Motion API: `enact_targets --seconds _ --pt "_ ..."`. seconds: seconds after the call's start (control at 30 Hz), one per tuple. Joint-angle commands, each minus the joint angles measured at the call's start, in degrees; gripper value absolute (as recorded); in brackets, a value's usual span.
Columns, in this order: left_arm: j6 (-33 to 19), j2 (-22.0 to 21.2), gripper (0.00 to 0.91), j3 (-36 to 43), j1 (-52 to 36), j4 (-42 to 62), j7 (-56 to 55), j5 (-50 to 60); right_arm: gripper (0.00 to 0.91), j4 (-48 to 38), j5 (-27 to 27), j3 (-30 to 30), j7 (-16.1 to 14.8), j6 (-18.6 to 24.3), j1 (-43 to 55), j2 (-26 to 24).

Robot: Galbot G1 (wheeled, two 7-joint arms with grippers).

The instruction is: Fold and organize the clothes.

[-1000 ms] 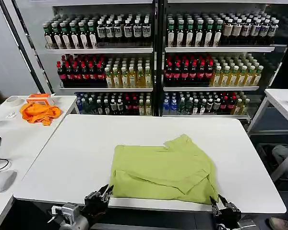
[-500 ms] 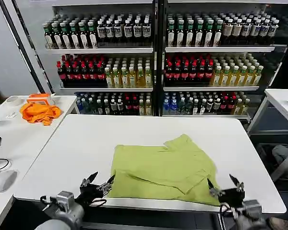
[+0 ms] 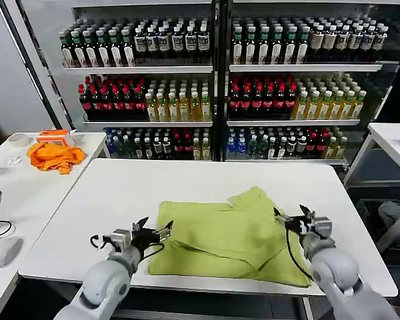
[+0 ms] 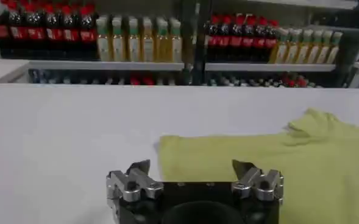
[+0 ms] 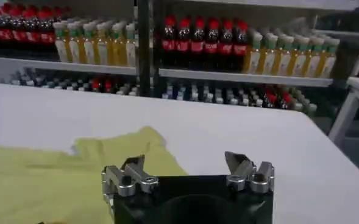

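The clothes, a light yellow-green T-shirt [image 3: 230,237], lie partly folded on the white table [image 3: 120,193], with one sleeve pointing toward the far right. My left gripper [image 3: 152,231] hovers open at the shirt's near left edge, fingers spread with nothing between them. At the shirt's right edge my right gripper [image 3: 293,219] also stands open and holds nothing. The left wrist view has the shirt [image 4: 277,152] ahead of the left gripper [image 4: 191,165]. In the right wrist view the shirt [image 5: 57,176] lies beside the right gripper [image 5: 183,161].
Shelves of bottles [image 3: 213,87] fill the wall behind the table. A side table at the left carries an orange cloth [image 3: 53,157], a mouse [image 3: 7,252] and a cable. Another white table [image 3: 393,143] stands at the right. Bare tabletop surrounds the shirt.
Both arms have moved forward from the table's front edge. The grippers have opened and now sit at the shirt's left and right edges. The shirt has not moved.
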Motion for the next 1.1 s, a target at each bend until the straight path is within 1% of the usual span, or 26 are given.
enact_targets --seconds 0.03,0.3,0.67,0.7,0.73,0.77,0.8,0.83,0.87,0.9,0.93,0.97,1.0,1.03,1.1 --pt "-0.27 -4.04 0.907 5.10 -13.18 16.51 -1.00 2.04 0.907 -15.62 2.24 -6.29 -0.20 -0.40 13.48 3.57" --pt "-0.18 -6.27 0.907 6.49 -17.24 21.72 -1.33 4.67 0.907 -21.74 2.22 -8.12 -1.07 -0.49 17.63 7.67" --pt "0.09 -6.54 0.907 7.56 -18.63 23.41 -1.16 4.66 0.907 -24.16 2.24 -8.57 -1.70 -0.77 17.91 9.56" --pt "0.45 -6.65 0.816 7.47 -18.71 23.77 -1.40 4.66 0.907 -24.55 2.20 -8.54 -1.74 -0.77 17.92 9.72" --pt "0.72 -6.80 0.736 7.39 -18.83 24.24 -1.55 4.66 0.826 -24.77 2.20 -8.48 -1.84 -0.75 17.91 9.85" --pt "0.79 -6.85 0.635 7.36 -18.86 24.42 -1.70 4.61 0.645 -24.87 2.21 -8.43 -1.92 -0.76 17.91 9.94" --pt "0.79 -6.86 0.615 7.35 -18.90 24.77 -1.89 4.62 0.645 -25.08 2.20 -8.44 -2.10 -0.77 17.87 10.10" --pt "0.79 -6.82 0.574 7.36 -18.88 24.85 -1.94 4.63 0.363 -25.16 2.20 -8.46 -2.15 -0.78 17.87 10.16" --pt "0.79 -6.77 0.544 7.41 -18.86 24.87 -2.00 4.64 0.282 -25.20 2.21 -8.47 -2.18 -0.76 17.83 10.29" --pt "0.78 -6.68 0.393 7.45 -18.78 24.72 -2.14 4.61 0.121 -25.18 2.17 -8.51 -2.20 -0.83 17.69 10.34" --pt "0.78 -6.66 0.343 7.47 -18.72 24.60 -2.28 4.56 0.081 -25.13 2.12 -8.53 -2.19 -0.83 17.53 10.34" --pt "0.78 -6.66 0.343 7.48 -18.64 24.42 -2.35 4.47 0.030 -24.88 1.94 -8.51 -2.17 -0.79 17.15 10.27" --pt "0.78 -6.66 0.222 7.47 -18.49 24.24 -2.35 4.03 0.000 -24.68 1.95 -8.48 -2.14 -0.78 16.86 10.23" --pt "0.79 -6.67 0.171 7.48 -18.42 24.16 -2.37 3.81 0.000 -24.48 1.94 -8.43 -2.13 -0.78 16.70 10.19" --pt "0.78 -6.71 0.141 7.57 -17.97 23.66 -2.27 3.51 0.000 -23.92 1.94 -8.35 -2.11 -0.78 16.21 10.10"
